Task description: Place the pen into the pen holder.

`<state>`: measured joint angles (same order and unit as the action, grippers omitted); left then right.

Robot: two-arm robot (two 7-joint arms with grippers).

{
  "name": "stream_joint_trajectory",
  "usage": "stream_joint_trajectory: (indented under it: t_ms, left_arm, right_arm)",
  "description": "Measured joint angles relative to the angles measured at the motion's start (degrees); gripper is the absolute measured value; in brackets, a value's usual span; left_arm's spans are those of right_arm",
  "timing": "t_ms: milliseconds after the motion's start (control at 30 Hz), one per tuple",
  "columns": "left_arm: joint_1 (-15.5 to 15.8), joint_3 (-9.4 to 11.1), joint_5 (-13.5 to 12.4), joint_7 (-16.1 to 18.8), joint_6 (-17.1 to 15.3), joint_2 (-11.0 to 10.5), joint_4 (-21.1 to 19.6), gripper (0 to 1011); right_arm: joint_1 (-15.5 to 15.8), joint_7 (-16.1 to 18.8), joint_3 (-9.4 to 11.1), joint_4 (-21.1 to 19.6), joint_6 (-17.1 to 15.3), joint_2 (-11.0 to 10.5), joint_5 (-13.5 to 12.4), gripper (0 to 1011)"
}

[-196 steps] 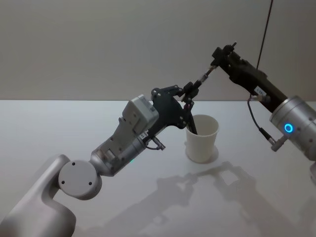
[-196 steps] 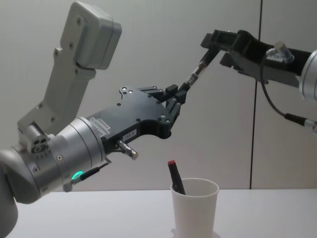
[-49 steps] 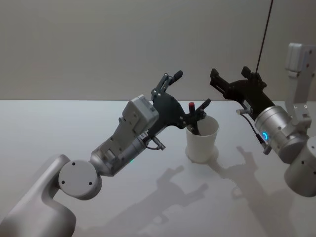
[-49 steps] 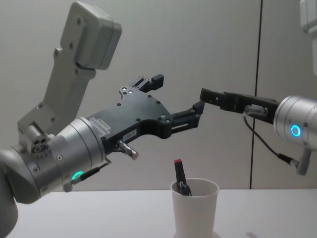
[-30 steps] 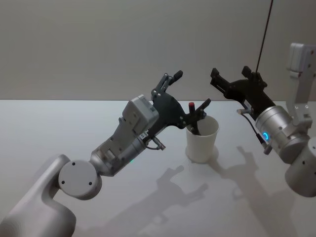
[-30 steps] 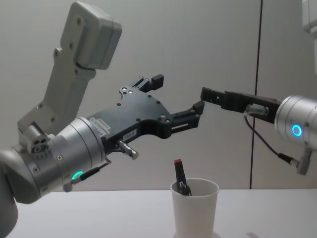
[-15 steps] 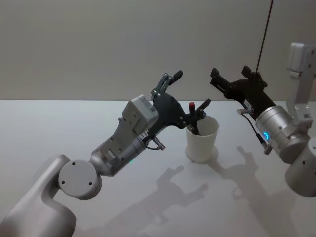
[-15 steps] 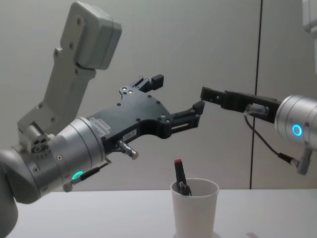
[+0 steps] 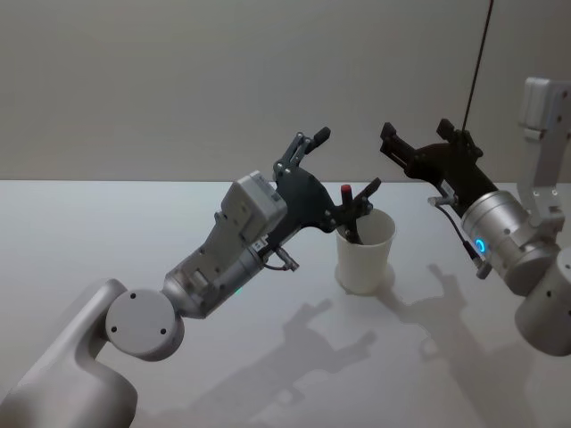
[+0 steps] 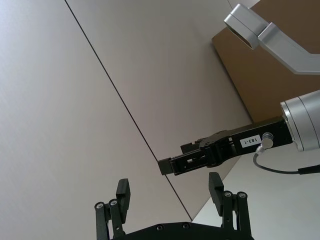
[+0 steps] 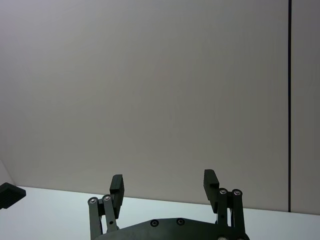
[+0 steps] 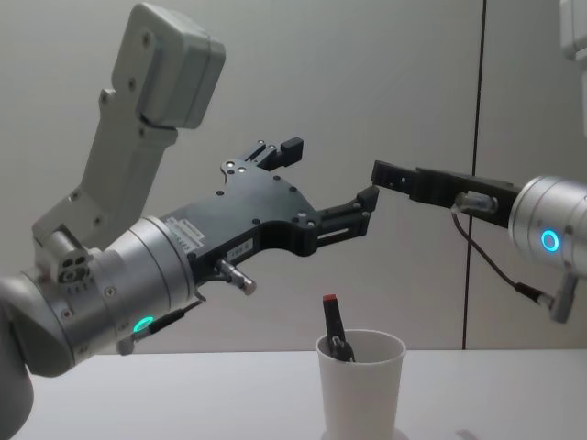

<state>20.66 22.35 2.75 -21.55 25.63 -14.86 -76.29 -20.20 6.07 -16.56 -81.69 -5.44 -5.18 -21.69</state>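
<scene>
White table (image 9: 107, 232), pen holder (image 9: 365, 254) upright on it toward the right.

The left gripper (image 9: 341, 162) is raised with its fingers spread wide and empty. The right gripper (image 9: 389, 141) is also raised, facing it, fingers apart and holding nothing.

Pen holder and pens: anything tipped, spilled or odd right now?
Nothing stands out. The pen holder stands upright on the table, with a red-capped pen leaning inside. Left gripper and right gripper hover above, jaws open.
</scene>
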Motion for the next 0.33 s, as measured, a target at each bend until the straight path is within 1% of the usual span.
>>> stream_joint_trajectory:
  t_ms: [333]
  left_arm:
    - [0.0,0.0,0.0,0.0,0.0,0.0,0.0,1000]
  right_arm:
    - [0.0,0.0,0.0,0.0,-0.01,0.0,0.01,1001]
